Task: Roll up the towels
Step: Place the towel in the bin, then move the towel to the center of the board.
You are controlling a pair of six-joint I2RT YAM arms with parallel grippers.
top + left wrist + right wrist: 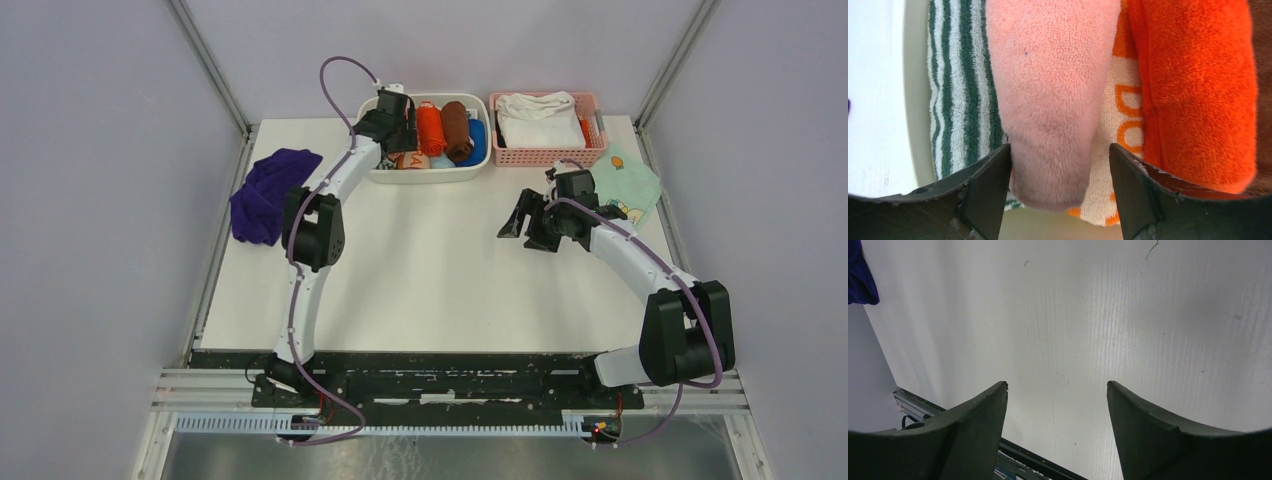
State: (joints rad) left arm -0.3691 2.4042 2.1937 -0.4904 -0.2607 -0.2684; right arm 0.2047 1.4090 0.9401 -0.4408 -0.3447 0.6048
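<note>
The white table (430, 290) held a bin (428, 176) at twelve o'clock, where the left gripper (1060, 145) straddled the rolled pink towel (1048, 90), jaws apart; the right gripper (1057, 384) gaped empty.

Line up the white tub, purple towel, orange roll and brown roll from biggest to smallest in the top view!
1. white tub
2. purple towel
3. orange roll and brown roll: too alike to rank.

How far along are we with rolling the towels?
Done: pink towel rolled, lying in the white bin beside an orange roll. In hand: nothing; left claw straddles that roll with jaws apart, right claw open above the table. Left: purple towel lies crumpled at the table's left edge.
</note>
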